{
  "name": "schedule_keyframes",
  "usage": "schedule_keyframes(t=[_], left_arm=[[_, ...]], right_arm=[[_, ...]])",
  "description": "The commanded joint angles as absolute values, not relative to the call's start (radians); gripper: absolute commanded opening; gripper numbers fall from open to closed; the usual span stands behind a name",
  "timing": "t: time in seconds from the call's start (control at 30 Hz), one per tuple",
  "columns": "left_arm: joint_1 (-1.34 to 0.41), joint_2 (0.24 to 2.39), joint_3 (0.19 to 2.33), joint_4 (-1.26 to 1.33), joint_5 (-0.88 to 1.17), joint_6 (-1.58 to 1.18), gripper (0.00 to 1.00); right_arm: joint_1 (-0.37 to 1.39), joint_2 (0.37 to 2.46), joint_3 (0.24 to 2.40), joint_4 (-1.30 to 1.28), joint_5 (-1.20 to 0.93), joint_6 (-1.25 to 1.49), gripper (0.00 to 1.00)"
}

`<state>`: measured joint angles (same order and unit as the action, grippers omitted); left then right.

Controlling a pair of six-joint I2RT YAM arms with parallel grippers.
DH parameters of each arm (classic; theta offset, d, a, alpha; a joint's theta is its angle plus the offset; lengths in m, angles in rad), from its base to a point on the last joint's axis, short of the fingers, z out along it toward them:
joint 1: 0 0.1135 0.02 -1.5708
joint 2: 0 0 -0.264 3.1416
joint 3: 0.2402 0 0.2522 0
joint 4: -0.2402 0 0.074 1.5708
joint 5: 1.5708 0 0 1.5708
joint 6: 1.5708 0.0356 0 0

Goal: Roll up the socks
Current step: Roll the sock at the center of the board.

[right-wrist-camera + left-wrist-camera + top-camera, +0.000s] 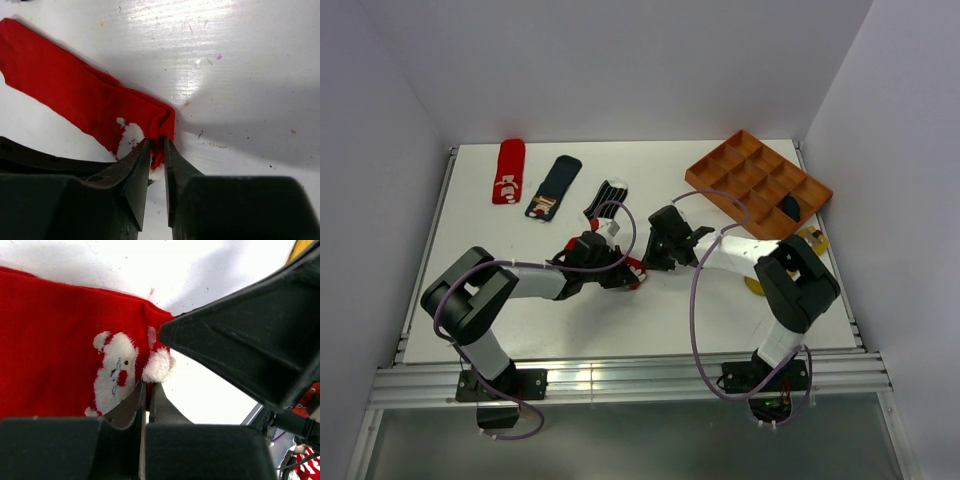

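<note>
Red sock (65, 85) pinched in barely parted right hand (156, 145).

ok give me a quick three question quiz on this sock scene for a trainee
1. True or false: the tray holds no sock.
2. Which grippers pinch the middle red sock? A left only, B right only, C both.
3. How many socks lie in a row at the far left of the table?
Key: 1 false, a dark sock sits in one compartment. 2 C, the left gripper and right gripper each pinch it. 3 three: far red sock, navy sock, striped sock.
</note>
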<state>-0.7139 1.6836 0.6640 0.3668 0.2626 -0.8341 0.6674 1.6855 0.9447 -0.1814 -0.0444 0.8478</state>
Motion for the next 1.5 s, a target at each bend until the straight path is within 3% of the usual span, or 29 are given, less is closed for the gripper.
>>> schedule_keyframes(t=[0.0,0.03,0.33,0.77,0.87,1.1,1.23,1.47], left_arm=[[-0.712,1.674,0.65,0.422,0.293,-0.847,0.0],[-0.712,1.674,0.65,0.422,0.291,-0.847,0.0],[-0.706,1.672,0.638,0.426,0.288,-0.857,0.01],[-0.684,1.674,0.621,0.42,0.293,-0.884,0.08],[-0.683,1.669,0.624,0.399,0.285,-0.887,0.14],[-0.681,1.542,0.601,0.299,0.178,-0.87,0.48],[-0.689,1.441,0.592,0.242,0.109,-0.841,0.5],[-0.719,1.466,0.617,0.261,0.052,-0.792,0.55]], right_arm=[[0.675,1.704,1.006,-0.225,-0.005,0.857,0.24],[0.675,1.709,1.011,-0.23,-0.005,0.857,0.19],[0.681,1.772,1.075,-0.293,-0.002,0.851,0.05],[0.706,1.922,1.21,-0.408,0.044,0.841,0.04],[0.706,1.951,1.223,-0.42,0.037,0.847,0.04],[0.706,1.985,1.232,-0.436,0.043,0.851,0.03],[0.707,1.987,1.236,-0.434,0.04,0.851,0.03],[0.709,1.987,1.239,-0.426,0.029,0.85,0.03]])
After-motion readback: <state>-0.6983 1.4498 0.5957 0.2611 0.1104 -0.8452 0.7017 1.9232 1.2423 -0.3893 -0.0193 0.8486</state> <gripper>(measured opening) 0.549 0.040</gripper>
